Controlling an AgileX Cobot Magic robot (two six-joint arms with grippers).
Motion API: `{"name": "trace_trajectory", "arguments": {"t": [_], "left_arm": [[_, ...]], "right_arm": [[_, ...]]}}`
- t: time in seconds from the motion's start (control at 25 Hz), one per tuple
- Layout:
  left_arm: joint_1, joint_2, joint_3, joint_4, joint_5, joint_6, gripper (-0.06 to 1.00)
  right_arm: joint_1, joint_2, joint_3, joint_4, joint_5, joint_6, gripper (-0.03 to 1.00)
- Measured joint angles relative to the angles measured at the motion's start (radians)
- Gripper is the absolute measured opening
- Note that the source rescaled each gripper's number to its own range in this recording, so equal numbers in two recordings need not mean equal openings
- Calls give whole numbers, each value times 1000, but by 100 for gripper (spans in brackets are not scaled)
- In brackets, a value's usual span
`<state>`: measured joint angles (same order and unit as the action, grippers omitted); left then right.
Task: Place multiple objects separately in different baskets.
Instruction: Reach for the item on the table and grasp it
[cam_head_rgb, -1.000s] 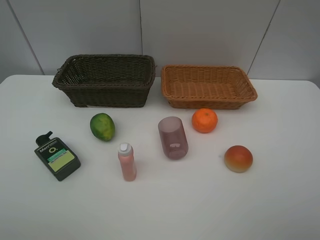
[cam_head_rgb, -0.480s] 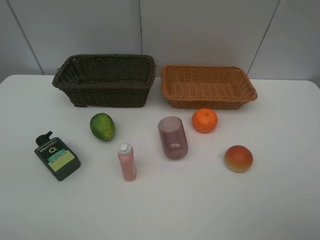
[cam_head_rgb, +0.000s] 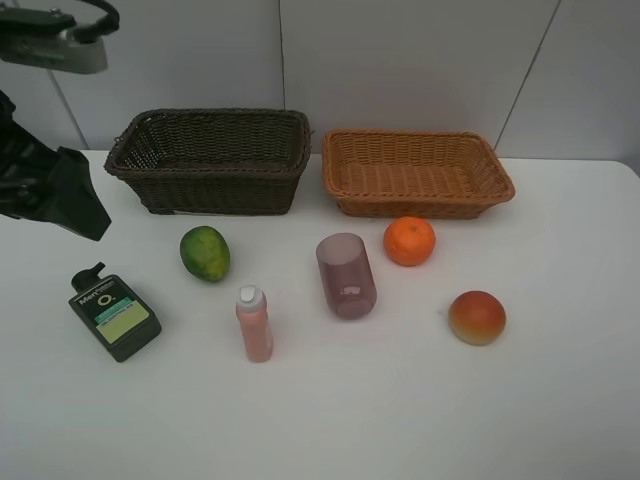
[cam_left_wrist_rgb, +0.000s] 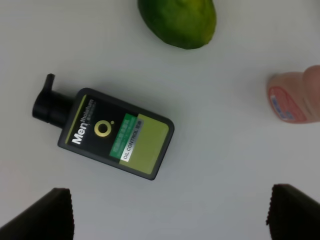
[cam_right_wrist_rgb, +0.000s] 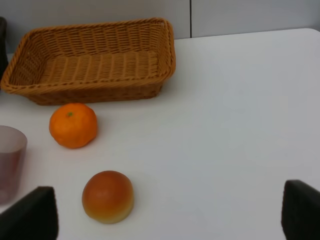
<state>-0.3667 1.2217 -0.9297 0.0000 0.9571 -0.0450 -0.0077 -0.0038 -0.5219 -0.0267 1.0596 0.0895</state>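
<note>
Six objects lie on the white table in front of the baskets. The flat black green-labelled bottle (cam_head_rgb: 115, 315) (cam_left_wrist_rgb: 115, 132) is at the left, and my left gripper (cam_left_wrist_rgb: 172, 215) hangs open above it, touching nothing. Beside it are the green fruit (cam_head_rgb: 205, 253) (cam_left_wrist_rgb: 177, 21) and the pink white-capped bottle (cam_head_rgb: 254, 324) (cam_left_wrist_rgb: 295, 95). The purple cup (cam_head_rgb: 346, 275) (cam_right_wrist_rgb: 9, 160), orange (cam_head_rgb: 409, 241) (cam_right_wrist_rgb: 73, 125) and red-orange fruit (cam_head_rgb: 477, 317) (cam_right_wrist_rgb: 107, 196) lie to the right. My right gripper (cam_right_wrist_rgb: 165, 215) is open, short of the red-orange fruit. Both the dark brown basket (cam_head_rgb: 215, 190) and the tan basket (cam_head_rgb: 415, 205) (cam_right_wrist_rgb: 95, 65) hold nothing.
My left arm (cam_head_rgb: 45, 185) reaches in from the upper left, just left of the dark basket. The right arm is outside the exterior view. A grey panelled wall (cam_head_rgb: 400, 60) stands right behind the baskets. White table top (cam_head_rgb: 400, 400) extends in front of the objects.
My left arm has come into the exterior view at the upper left, where no arm showed before. None of the objects or baskets has moved.
</note>
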Motion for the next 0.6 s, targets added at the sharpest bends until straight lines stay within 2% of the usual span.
{"name": "trace_trajectory", "arguments": {"t": [0.28,0.6], "left_arm": [[-88,125,-64,14,7,-3,100],[-186,311,-316,16,141,-23,100]], "right_arm": [[0,0,0,0,0,0,94],[0,0,0,0,0,0,94]]}}
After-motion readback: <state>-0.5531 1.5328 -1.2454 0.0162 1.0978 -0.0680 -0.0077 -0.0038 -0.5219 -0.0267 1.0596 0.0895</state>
